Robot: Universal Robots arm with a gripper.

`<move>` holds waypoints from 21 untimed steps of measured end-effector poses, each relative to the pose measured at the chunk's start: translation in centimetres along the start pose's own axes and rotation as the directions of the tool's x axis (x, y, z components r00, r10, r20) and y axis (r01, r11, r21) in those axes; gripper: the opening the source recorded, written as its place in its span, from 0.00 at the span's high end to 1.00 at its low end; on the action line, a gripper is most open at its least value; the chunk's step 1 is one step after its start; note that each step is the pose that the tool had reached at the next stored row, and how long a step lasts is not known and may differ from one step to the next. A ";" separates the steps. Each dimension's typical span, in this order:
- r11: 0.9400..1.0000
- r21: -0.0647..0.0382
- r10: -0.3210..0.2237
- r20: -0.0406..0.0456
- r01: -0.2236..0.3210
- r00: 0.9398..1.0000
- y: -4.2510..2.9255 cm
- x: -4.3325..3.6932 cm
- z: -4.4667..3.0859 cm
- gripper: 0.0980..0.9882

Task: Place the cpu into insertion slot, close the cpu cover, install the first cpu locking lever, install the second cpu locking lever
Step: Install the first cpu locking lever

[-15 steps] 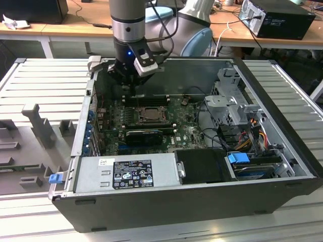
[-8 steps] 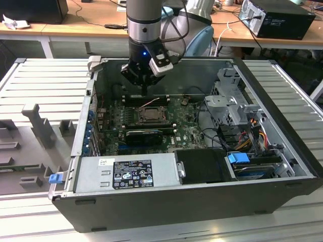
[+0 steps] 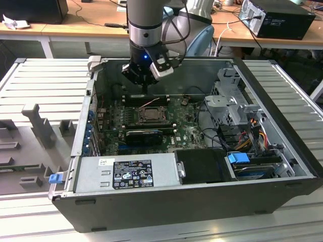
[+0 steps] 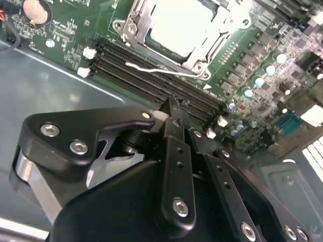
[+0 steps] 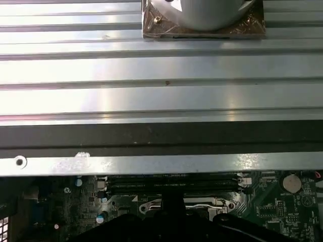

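Your cpu (image 4: 176, 25) sits in the insertion slot (image 3: 137, 116), with the cpu cover (image 4: 132, 27) down. The gripper (image 4: 171, 108), fingers pressed together and empty, hovers beside the locking lever (image 4: 161, 70) along the slot's edge. I can't tell whether the lever is latched.

a robot arm (image 3: 144, 20) built as a thick round tube of brushed silver-grey metal, with a dark grey band around its joint. a small blue light (image 3: 145, 56) glows on the black wrist. a small pale grey box (image 3: 162, 66) with a dark face is fixed to the side of the wrist, and a thin black cable (image 3: 182, 30) loops off the arm. the hand (image 3: 145, 89) is matte black and tapers to a narrow tip. in the second wrist view the hand (image 4: 171, 108) has rounded black link plates (image 4: 101, 121) joined by bright silver screws (image 4: 49, 130), a central finger bar (image 4: 176, 166) with small holes, and a polished grey metal cylinder (image 4: 22, 174) behind them.
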State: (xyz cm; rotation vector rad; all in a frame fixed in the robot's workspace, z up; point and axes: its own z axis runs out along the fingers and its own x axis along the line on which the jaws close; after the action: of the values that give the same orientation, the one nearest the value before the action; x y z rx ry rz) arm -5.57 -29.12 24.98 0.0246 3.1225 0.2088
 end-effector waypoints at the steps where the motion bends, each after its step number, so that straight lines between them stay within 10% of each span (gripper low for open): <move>1: 1.000 0.002 -0.025 -0.003 0.025 1.000 -0.04 -0.11 0.26 0.99; 21: 0.999 0.010 -0.034 -0.004 0.034 0.999 -0.47 -2.77 2.60 0.99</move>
State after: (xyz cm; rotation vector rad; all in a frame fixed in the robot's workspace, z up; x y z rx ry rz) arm -2.77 -29.28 22.37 -0.0291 3.1247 0.1934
